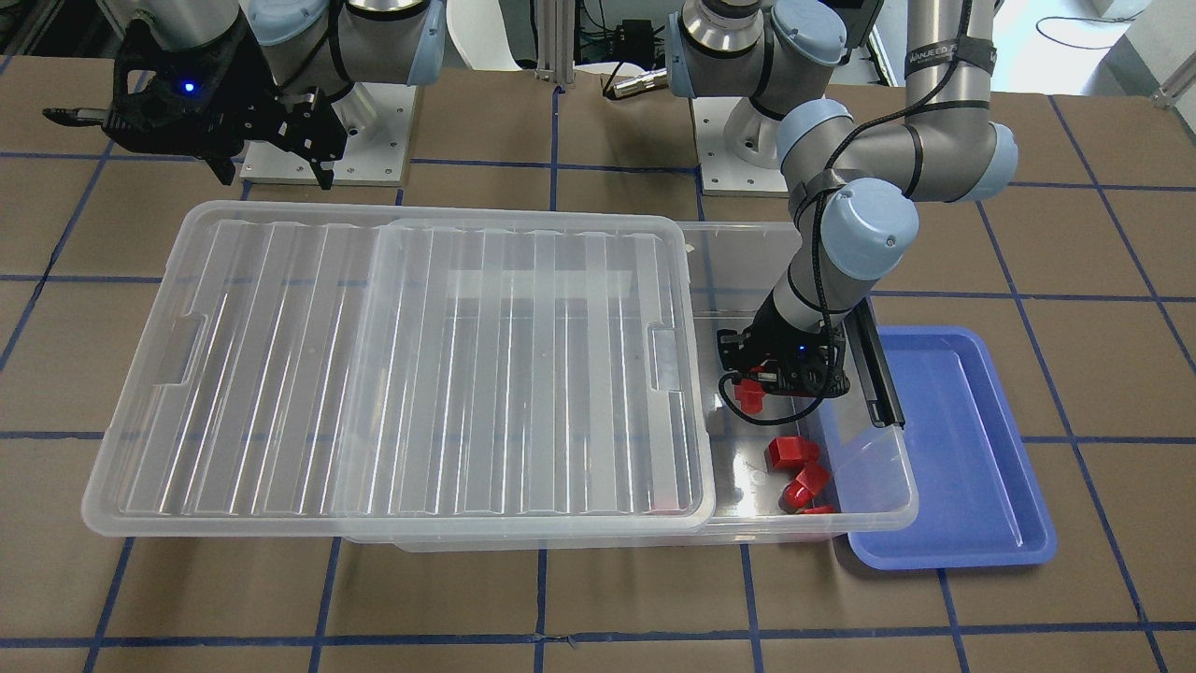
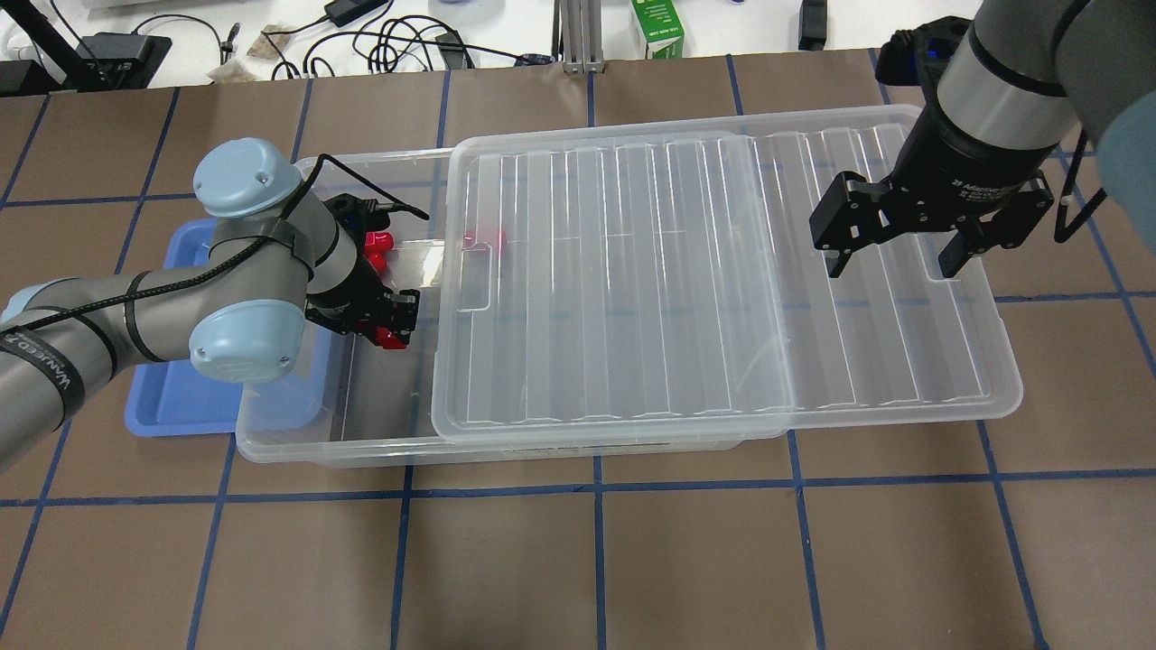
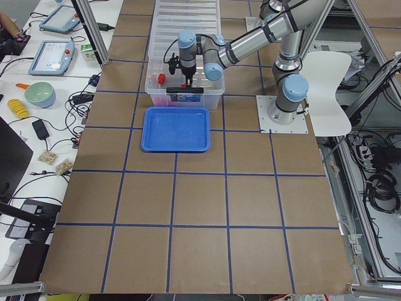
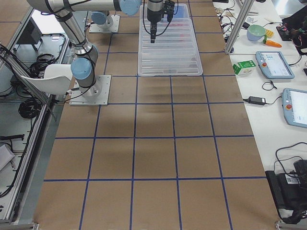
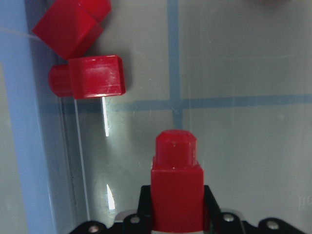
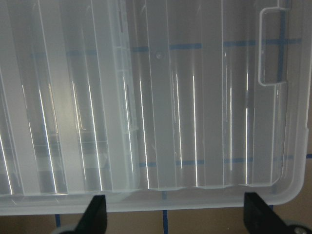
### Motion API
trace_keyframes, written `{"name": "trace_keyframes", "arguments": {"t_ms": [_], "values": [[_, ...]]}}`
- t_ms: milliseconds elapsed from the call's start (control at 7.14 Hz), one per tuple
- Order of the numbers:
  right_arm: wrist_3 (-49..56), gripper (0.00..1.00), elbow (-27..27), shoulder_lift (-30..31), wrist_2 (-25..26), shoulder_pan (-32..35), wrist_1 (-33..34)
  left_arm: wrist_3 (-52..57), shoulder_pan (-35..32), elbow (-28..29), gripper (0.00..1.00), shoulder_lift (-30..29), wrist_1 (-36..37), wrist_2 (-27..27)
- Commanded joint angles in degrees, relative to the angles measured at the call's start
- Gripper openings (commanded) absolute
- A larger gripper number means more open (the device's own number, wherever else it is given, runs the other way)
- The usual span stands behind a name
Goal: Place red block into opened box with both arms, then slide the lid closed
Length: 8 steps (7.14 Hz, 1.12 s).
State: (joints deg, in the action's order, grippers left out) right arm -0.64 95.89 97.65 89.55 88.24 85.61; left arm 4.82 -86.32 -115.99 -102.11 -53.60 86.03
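My left gripper (image 1: 747, 388) is low inside the uncovered end of the clear box (image 1: 878, 505), shut on a red block (image 5: 175, 195) that stands stub-forward between its fingers. Other red blocks (image 1: 792, 452) lie on the box floor close by, near the box wall. The ribbed translucent lid (image 2: 722, 271) covers most of the box and overhangs its far end. Over that overhanging end hangs my right gripper (image 2: 892, 266), open and holding nothing. In the right wrist view the lid (image 6: 156, 122) lies below the spread fingers.
A blue tray (image 1: 962, 449) lies against the box's open end, partly under the left arm. A black bar (image 1: 878, 365) runs along that short side of the box. Cables, a green carton (image 2: 657, 27) and devices lie beyond the table's far edge.
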Motion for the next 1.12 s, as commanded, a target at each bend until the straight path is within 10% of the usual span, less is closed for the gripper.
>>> {"name": "trace_keyframes", "arguments": {"t_ms": [0,561,981], "values": [[0.0,1.0,0.0,-0.1,0.1,0.0,0.1,-0.3,0.0,0.4,0.88,-0.5,0.6,-0.1],[0.0,1.0,-0.2,0.1,0.4,0.0,-0.4,0.1,0.2,5.3,1.0,1.5,0.3,0.1],[0.0,1.0,0.0,0.0,0.1,0.0,-0.6,0.4,0.4,23.6,1.0,4.3,-23.8,0.4]]}}
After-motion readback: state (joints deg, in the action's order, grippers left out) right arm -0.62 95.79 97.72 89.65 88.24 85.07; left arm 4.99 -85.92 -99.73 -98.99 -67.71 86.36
